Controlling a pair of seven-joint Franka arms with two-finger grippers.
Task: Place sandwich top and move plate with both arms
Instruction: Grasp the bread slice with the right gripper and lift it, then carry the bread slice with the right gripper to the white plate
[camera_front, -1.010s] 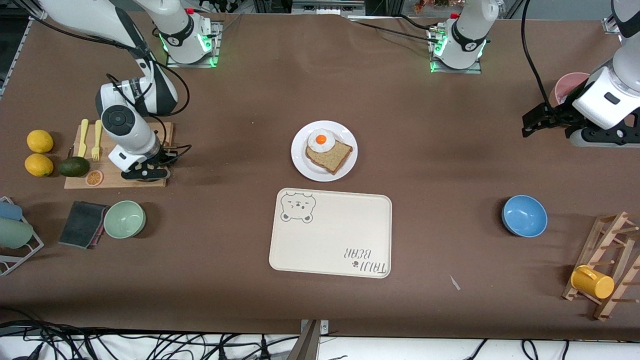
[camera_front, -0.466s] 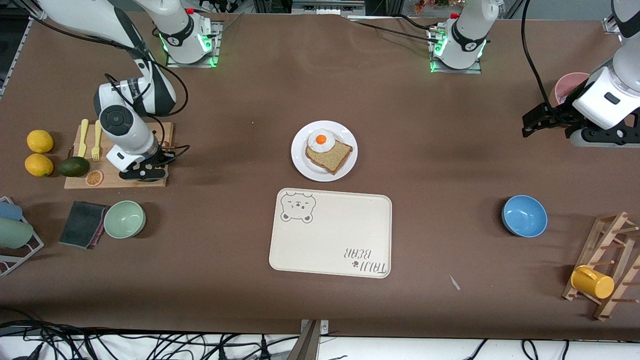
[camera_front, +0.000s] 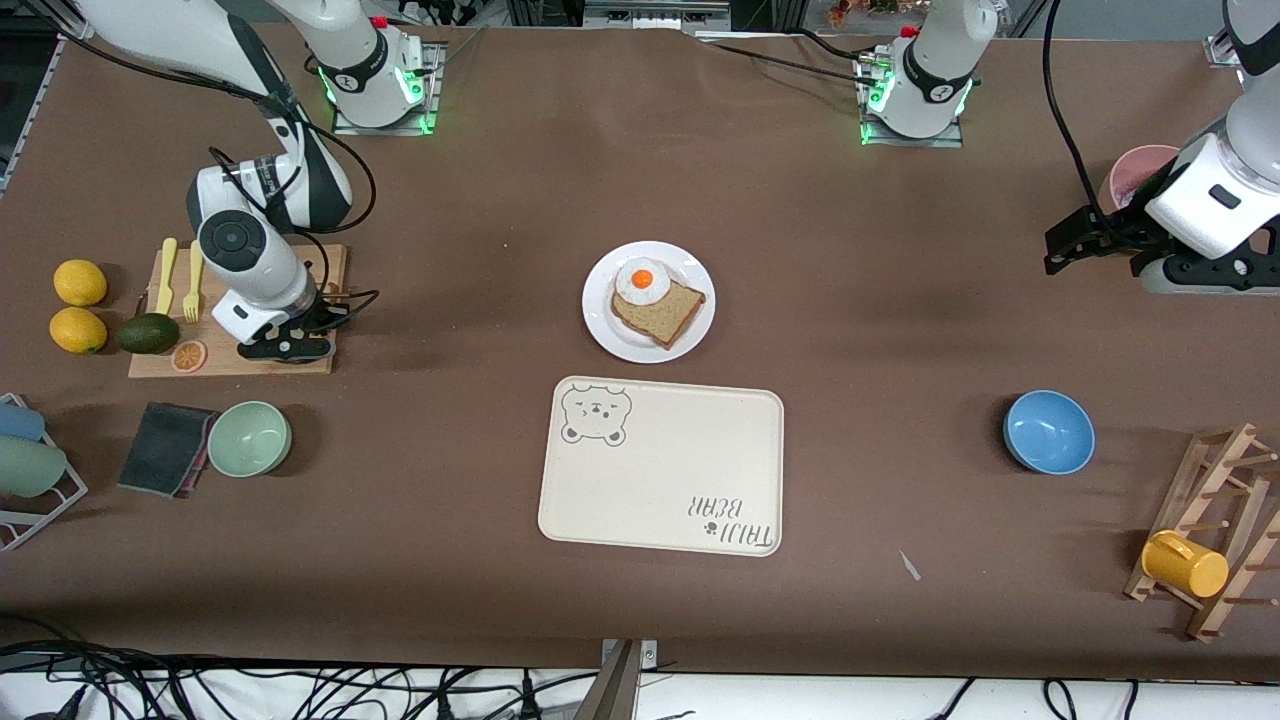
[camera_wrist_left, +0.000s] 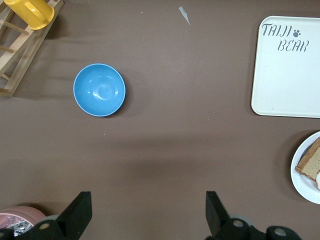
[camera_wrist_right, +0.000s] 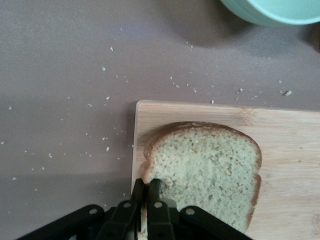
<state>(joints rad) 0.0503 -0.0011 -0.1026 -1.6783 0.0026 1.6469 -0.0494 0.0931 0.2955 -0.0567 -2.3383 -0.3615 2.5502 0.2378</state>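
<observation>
The sandwich top (camera_wrist_right: 205, 167), a light tan slice with a brown crust, lies flat on the wooden cutting board (camera_wrist_right: 285, 145) toward the right arm's end of the table. My right gripper (camera_wrist_right: 146, 186) is shut on the slice's crust edge at the board's corner; in the front view the right gripper (camera_front: 285, 347) hides the slice. The white plate (camera_front: 608, 340) sits mid-table, carrying a darker bread slice (camera_front: 668, 312) with a fried egg (camera_front: 641, 281). My left gripper (camera_wrist_left: 148, 210) waits open over bare table near the left arm's end, with nothing between its fingers.
A cream bear-print tray (camera_front: 660, 470) lies nearer the camera than the plate. A green bowl (camera_front: 249, 438) and dark cloth (camera_front: 165, 447) sit near the board, which also holds a yellow knife, a yellow fork and an avocado (camera_front: 148, 332). A blue bowl (camera_front: 1048, 431), a mug rack (camera_front: 1215, 530) and a pink cup (camera_front: 1135, 170) are at the left arm's end.
My right gripper's fingers have closed onto the slice's crust and the hand has shifted slightly over the board. The left arm has not moved.
</observation>
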